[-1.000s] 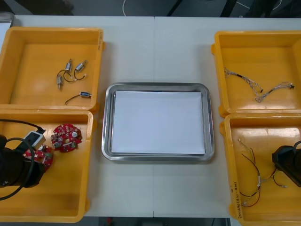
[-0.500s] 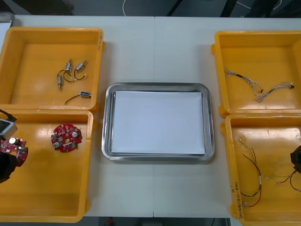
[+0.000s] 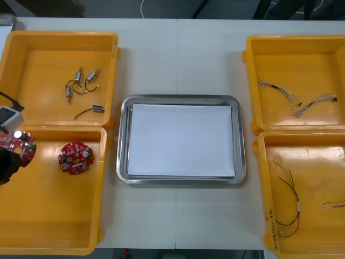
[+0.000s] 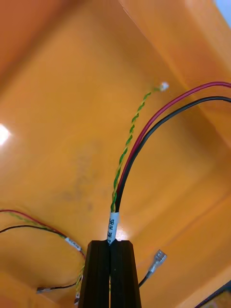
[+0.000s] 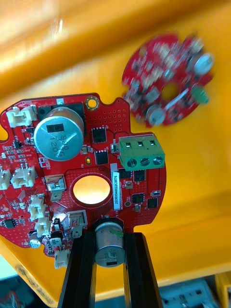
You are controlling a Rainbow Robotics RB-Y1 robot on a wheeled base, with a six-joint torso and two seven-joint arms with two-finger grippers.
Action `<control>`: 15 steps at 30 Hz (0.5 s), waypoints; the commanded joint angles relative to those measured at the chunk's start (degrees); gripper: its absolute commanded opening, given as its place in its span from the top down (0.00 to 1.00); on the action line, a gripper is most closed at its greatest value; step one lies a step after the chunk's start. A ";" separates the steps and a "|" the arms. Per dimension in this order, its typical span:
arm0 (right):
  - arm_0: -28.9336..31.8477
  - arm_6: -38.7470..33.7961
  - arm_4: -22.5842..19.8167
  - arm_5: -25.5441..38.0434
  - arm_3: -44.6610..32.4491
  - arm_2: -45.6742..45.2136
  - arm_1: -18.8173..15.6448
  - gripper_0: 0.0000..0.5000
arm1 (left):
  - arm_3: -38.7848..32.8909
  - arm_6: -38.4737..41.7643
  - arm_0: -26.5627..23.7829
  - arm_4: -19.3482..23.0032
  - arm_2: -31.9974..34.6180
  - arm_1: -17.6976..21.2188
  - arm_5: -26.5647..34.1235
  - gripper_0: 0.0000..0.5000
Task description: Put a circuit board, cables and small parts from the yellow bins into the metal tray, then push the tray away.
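Note:
At the table's left edge my left gripper (image 3: pixel 18 150) holds a round red circuit board (image 3: pixel 16 142) lifted over the near left yellow bin (image 3: pixel 100 189). In the left wrist view its fingers (image 5: pixel 83 269) are shut on a metal cylinder at the board's (image 5: pixel 86 159) edge. A second board (image 3: pixel 76 157) (image 5: pixel 168 86) lies in that bin. My right gripper (image 4: pixel 114 248) is shut on a cable (image 4: pixel 126 159) of red, black and green-yellow twisted wires over the near right bin (image 3: pixel 302 178). The cable's end (image 3: pixel 333 205) shows at the bin's right side. The metal tray (image 3: pixel 180 99), white inside, lies in the middle.
The far left bin (image 3: pixel 32 65) holds several small metal parts (image 3: pixel 81 86). A pale twisted cable (image 3: pixel 296 100) lies in the far right bin (image 3: pixel 253 81). Another red and black cable (image 3: pixel 288 210) stays on the near right bin's floor.
My left gripper has lifted one board out of the near left bin and drawn it to the left edge. My right gripper has risen with a cable, leaving the front view.

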 commanded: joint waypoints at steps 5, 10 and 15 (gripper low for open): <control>-2.56 5.84 -8.86 0.36 -5.23 -3.38 -6.84 1.00 | -3.96 5.74 -12.08 0.86 -8.76 2.10 0.65 1.00; -4.14 13.40 -14.75 0.36 -5.32 -5.93 -9.74 1.00 | -3.96 10.67 -18.68 1.12 -16.32 1.48 0.65 1.00; -4.58 18.05 -19.67 0.36 -5.67 -7.42 -12.72 1.00 | -3.79 13.74 -23.68 1.92 -21.77 -0.01 0.65 1.00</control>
